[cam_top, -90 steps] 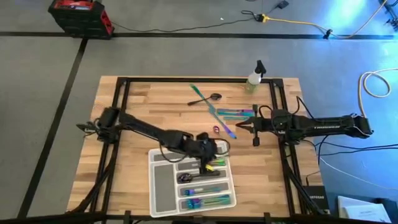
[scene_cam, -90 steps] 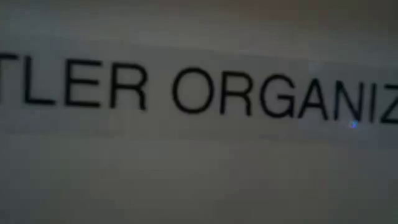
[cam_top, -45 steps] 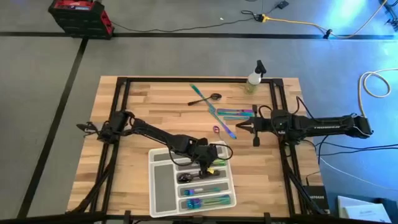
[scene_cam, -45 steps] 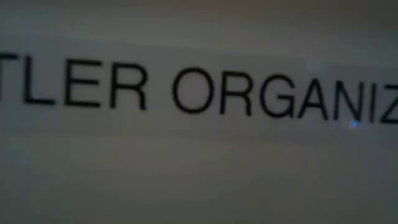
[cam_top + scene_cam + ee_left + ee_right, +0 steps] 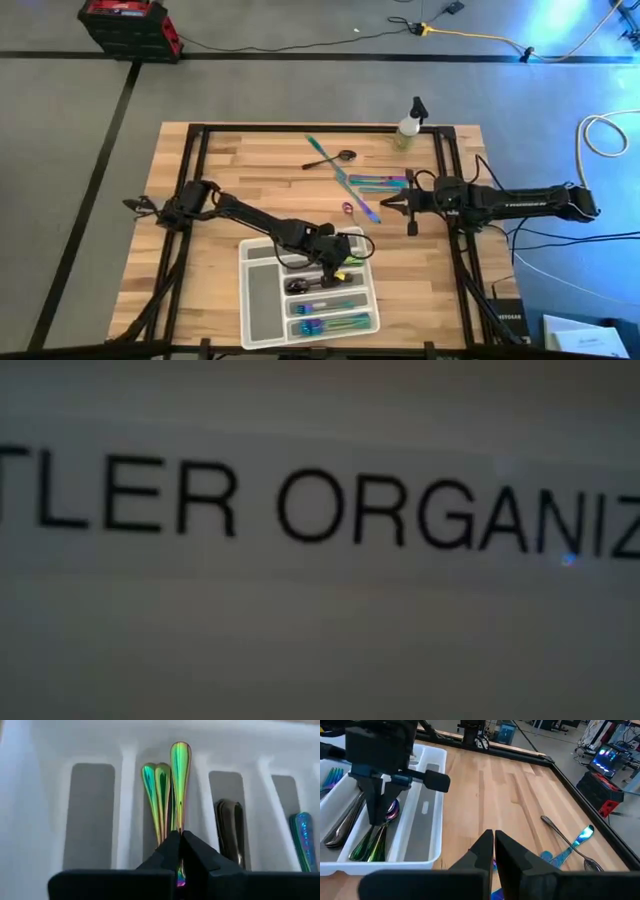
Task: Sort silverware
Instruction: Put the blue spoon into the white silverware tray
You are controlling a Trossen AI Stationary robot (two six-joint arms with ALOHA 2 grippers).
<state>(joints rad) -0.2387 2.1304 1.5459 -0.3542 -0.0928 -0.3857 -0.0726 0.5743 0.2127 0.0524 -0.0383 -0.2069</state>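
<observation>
Little has moved since a second ago: left gripper (image 5: 335, 262) now sits lower over the tray (image 5: 262, 310), fingers pinched tight on a green spoon (image 5: 180, 775) in a far compartment beside two others. Right gripper (image 5: 390, 204) waits right of loose silverware (image 5: 372, 184), fingers pressed together, empty.

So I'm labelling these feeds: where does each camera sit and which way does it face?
High: overhead, facing straight down on the wooden table and both arms.
Low: table height, filled by printed letters; no arm shows.
Left wrist: above the translucent white compartment tray, left gripper shut on an iridescent green utensil.
Right wrist: past the shut right gripper, across the table.
Shared: right wrist and high views both show tray and left gripper.
</observation>
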